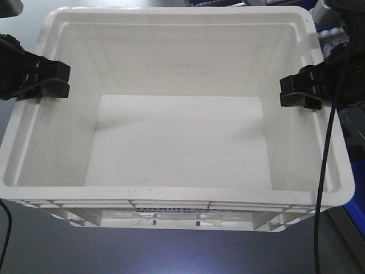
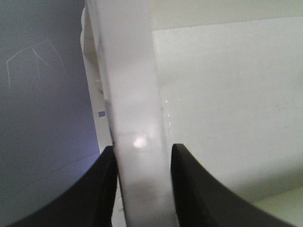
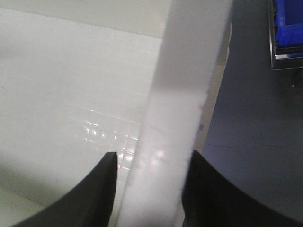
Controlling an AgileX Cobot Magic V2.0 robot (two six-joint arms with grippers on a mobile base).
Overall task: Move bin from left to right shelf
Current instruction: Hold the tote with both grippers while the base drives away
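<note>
The bin (image 1: 177, 142), a large white tote with an empty interior, fills the front view; black print shows on its near side. My left gripper (image 1: 54, 80) is shut on its left rim and my right gripper (image 1: 296, 91) is shut on its right rim. In the left wrist view the white rim (image 2: 132, 94) runs between the two black fingers of the left gripper (image 2: 142, 156). The right wrist view shows the same for the opposite rim (image 3: 189, 71), pinched inside the right gripper (image 3: 154, 161). Grey floor shows under the bin.
Grey floor (image 1: 171, 251) lies below and in front of the bin. A blue bin in a metal rack (image 3: 289, 23) stands off to the right. A black cable (image 1: 322, 171) hangs from the right arm across the bin's right rim.
</note>
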